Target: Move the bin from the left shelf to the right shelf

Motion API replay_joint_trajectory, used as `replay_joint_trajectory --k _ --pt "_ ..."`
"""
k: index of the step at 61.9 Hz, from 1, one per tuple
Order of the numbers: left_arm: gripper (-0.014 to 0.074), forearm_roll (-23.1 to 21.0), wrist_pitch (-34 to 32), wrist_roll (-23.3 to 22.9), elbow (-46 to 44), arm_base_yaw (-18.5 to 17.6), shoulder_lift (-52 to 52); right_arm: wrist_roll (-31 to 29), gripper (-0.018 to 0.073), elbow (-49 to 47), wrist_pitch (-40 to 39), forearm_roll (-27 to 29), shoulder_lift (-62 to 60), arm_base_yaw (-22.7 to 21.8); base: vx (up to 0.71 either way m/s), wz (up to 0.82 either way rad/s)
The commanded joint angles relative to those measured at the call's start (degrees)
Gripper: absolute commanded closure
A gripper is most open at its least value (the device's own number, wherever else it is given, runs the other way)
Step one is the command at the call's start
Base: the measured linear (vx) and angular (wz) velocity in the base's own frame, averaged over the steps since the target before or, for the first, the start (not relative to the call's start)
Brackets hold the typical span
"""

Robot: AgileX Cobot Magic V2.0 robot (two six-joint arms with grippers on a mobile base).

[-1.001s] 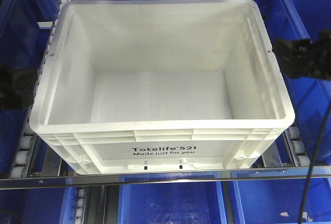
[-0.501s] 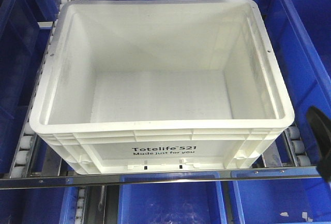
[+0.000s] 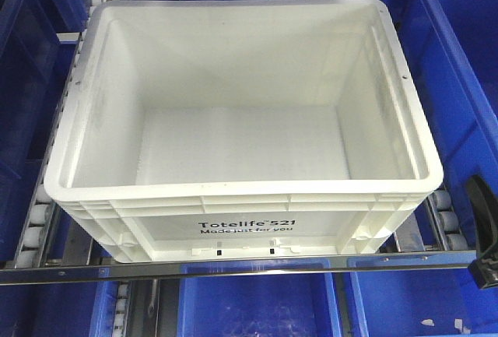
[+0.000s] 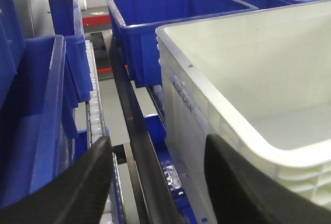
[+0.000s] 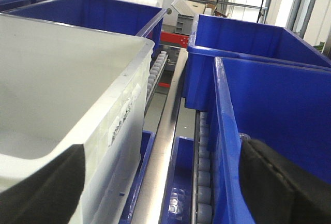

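White bin (image 3: 241, 111), empty, on roller shelf (image 3: 35, 228) among blue bins (image 5: 269, 94); left tool (image 4: 155, 182) fingers spread apart beside its left wall, right tool (image 5: 160, 182) likewise spread beside its right wall, both holding nothing.

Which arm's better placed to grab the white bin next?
Right, narrowly: right gripper is open beside the bin's near right corner in the front view; left gripper, open too, is absent there.

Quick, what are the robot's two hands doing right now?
Left gripper: open, holding nothing, beside the bin.
Right gripper: open, holding nothing.
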Motion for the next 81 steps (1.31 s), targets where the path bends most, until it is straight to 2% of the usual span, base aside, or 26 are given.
replay_joint_trajectory --k 1,18,24,27,31,38,40,44,81 --pt "0.0207 -0.1 -6.6 -0.3 -1.2 -0.3 1.0 -0.6 -0.0031 -1.5 -5.8 -0.3 2.0 -0.3 0.00 0.00" --pt "0.0207 -0.6 -6.5 -0.3 -1.2 -0.3 1.0 -0.4 -0.0029 -1.5 -6.4 -0.1 2.2 -0.3 0.00 0.00" --pt "0.0219 -0.5 -6.5 -0.3 -1.2 -0.3 1.0 -0.5 0.0014 -1.5 -6.4 -0.1 2.2 -0.3 0.00 0.00" --pt "0.0253 -0.5 -6.5 -0.3 -1.2 -0.3 1.0 -0.6 0.0073 -1.5 -6.4 -0.1 2.2 -0.3 0.00 0.00" --pt "0.0354 -0.5 -6.5 -0.3 -1.2 -0.3 1.0 -0.6 0.0207 -1.5 -6.5 -0.1 2.2 -0.3 0.00 0.00" --pt "0.0589 -0.6 -6.5 -0.3 -1.2 -0.3 1.0 -0.5 0.0501 -1.5 -6.9 -0.1 2.2 -0.3 0.00 0.00" --pt "0.0607 -0.6 -6.5 -0.4 -1.2 -0.3 1.0 -0.2 0.0576 -1.5 -6.9 -0.1 2.2 -0.3 0.00 0.00" --pt "0.0606 -0.6 -6.6 -0.7 -1.2 -0.3 1.0 1.1 0.0571 -1.5 -6.8 0.0 2.2 -0.3 0.00 0.00" --pt "0.0605 -0.5 -6.5 -0.7 -1.2 -0.3 1.0 0.9 0.0566 -1.5 -6.7 0.0 2.2 -0.3 0.00 0.00"
